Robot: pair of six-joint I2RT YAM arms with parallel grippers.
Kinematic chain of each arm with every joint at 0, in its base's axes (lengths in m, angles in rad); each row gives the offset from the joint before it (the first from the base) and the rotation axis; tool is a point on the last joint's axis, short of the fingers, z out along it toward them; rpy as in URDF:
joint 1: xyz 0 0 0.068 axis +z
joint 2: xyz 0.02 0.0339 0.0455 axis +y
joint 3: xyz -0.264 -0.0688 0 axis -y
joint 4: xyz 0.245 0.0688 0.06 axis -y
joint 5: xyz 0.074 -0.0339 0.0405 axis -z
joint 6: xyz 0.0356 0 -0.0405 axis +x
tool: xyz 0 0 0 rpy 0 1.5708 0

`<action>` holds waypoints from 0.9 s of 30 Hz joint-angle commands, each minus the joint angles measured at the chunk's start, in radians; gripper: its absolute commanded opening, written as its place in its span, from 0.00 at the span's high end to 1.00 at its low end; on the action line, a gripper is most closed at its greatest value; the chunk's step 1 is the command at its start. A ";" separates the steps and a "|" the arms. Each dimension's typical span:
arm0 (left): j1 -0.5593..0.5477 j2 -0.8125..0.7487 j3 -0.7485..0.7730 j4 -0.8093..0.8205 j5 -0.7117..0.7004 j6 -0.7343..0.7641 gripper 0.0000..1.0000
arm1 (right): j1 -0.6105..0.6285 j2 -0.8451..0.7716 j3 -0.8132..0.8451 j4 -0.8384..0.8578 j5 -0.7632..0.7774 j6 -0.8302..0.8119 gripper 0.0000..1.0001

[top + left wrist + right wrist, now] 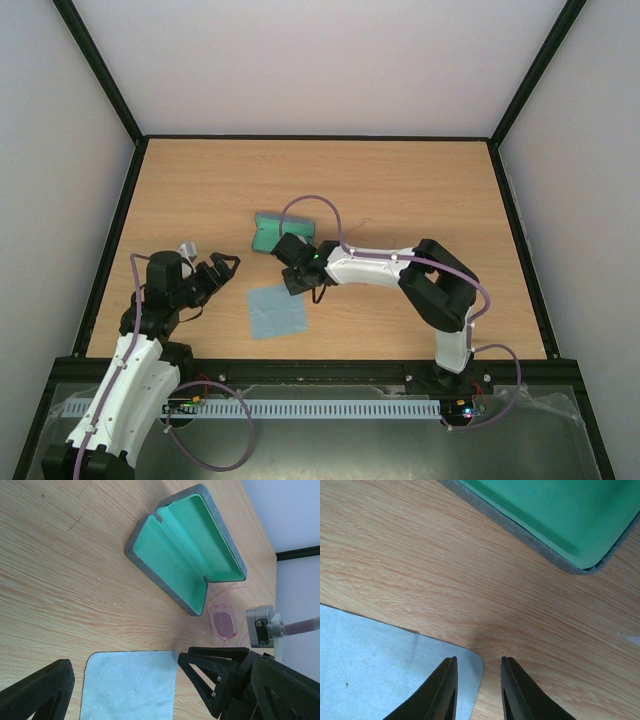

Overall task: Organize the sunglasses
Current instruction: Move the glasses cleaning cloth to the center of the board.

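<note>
Sunglasses [223,624] vs tool: loose on the table [420,190], off to the side of the right gripper [479,661], not between its fingers.

Right gripper: jaws narrow with a small gap, both tips low over the wood. The gap shows only bare wood and the rounded corner of the light blue cloth [370,675]. Can't tell whether a tip touches the cloth.

Past the tips, across a strip of bare wood, is the case [555,515]. It's grey outside with green lining, and the left wrist view shows it lying open.

Sunglasses lie just beside one short end of that case, one pink lens facing up. A thin pink temple runs toward the case end; touching or not, can't tell. They sit close to the grey block on the right wrist, behind the fingertips, so the right wrist camera misses them. In the top view I can't make them out; only a faint pink trace shows beyond the right arm.

Left gripper [220,268]: jaws wide, holding nothing. It's on the side of the cloth away from the right gripper, well apart from the sunglasses.
</note>
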 commanded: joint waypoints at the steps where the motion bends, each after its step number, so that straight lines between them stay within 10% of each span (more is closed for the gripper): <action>1: -0.003 -0.012 -0.017 -0.019 -0.005 0.007 0.01 | 0.001 0.025 0.013 -0.054 0.035 0.002 0.74; 27: -0.003 -0.013 -0.026 -0.021 -0.015 0.011 0.01 | 0.002 0.069 -0.030 -0.007 -0.011 0.006 0.91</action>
